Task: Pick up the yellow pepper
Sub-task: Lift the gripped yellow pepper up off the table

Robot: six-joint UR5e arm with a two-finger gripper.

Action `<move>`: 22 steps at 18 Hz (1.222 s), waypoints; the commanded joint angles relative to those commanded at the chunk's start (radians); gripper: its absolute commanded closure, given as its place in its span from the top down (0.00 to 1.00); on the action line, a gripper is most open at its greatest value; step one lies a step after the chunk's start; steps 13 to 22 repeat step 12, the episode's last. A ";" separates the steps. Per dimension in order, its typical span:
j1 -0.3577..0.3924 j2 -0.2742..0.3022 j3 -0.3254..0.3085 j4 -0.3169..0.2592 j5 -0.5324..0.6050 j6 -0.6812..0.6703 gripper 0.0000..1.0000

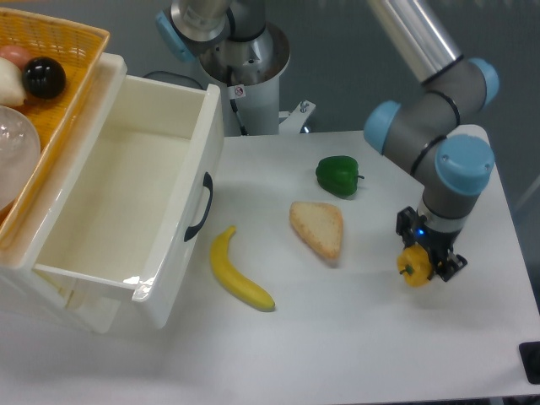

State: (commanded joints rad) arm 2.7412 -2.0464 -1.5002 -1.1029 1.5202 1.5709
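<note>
My black two-finger end effector (429, 258) is pinched on the small glossy yellow-orange bell pepper (413, 265), which is at the right side of the white bench (354, 337), its lobed body showing to the left of my fingers with the dark stem spot facing the camera. Whether the pepper touches the bench surface or hangs just above it, I cannot tell from this angle. My grey and blue wrist rises straight above the grasp. To the left of the pepper, apart from it, lies a tan wedge-shaped slice of bread (319, 229), and beyond that, toward the back, a dark green bell pepper (338, 175). Farther left, a long curved yellow banana (237, 272) lies near the front of an open white drawer (126, 194) with a black handle. A woven orange basket (51, 101) holding round objects sits on top of the drawer unit at the far left.
</note>
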 joint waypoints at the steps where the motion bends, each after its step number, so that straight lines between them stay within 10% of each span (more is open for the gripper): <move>1: 0.000 0.009 0.000 -0.002 0.000 -0.018 0.30; 22: 0.000 0.043 0.034 -0.034 0.029 -0.069 0.30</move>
